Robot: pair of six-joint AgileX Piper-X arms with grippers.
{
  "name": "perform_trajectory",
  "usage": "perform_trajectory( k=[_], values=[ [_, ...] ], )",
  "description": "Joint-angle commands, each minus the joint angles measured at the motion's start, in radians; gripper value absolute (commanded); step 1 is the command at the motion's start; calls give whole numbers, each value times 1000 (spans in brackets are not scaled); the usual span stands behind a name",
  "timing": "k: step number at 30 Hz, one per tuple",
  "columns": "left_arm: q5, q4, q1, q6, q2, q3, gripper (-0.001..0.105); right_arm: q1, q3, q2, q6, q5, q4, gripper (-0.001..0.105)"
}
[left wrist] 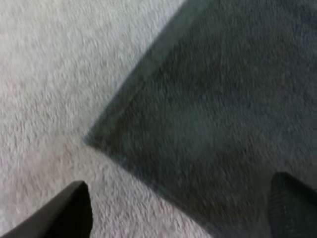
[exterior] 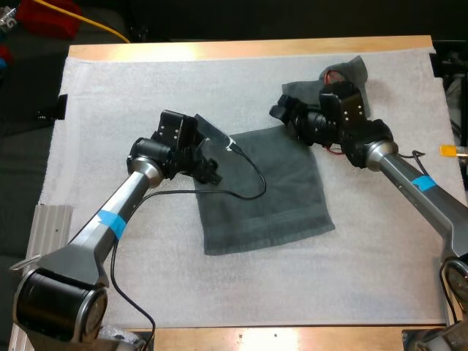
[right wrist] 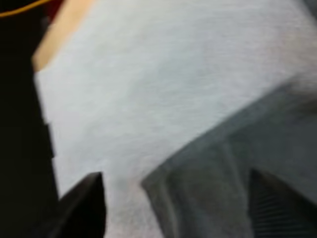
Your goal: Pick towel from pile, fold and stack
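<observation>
The worktop (exterior: 256, 48) carries a white mat (exterior: 329, 285). A flat towel (exterior: 278, 190) lies spread at the centre of the frame. A crumpled towel (exterior: 352, 69) sits at the upper right, partly behind the right arm. The left gripper (exterior: 210, 174) is at the flat towel's left edge, jaws spread, one over the mat and one over the cloth. The right gripper (exterior: 281, 111) is at the crumpled towel's left corner, jaws spread either side of that corner.

Wooden table (exterior: 248, 50), white mat (exterior: 110, 146), seemingly dark floor (exterior: 22, 183)
</observation>
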Motion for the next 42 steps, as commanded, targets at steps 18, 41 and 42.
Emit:
perform_trajectory(
  k=[18, 41, 42],
  values=[
    [117, 230, -2, -197, -379, -5, 71, -3, -5, -260, -433, 120, 469, 64],
    [338, 612, -2, -313, -725, -5, 71, -3, -5, -577, -639, 183, 948, 64],
    [355, 627, -2, -313, -738, -5, 71, -3, -5, -590, -644, 186, 961, 64]
  ],
)
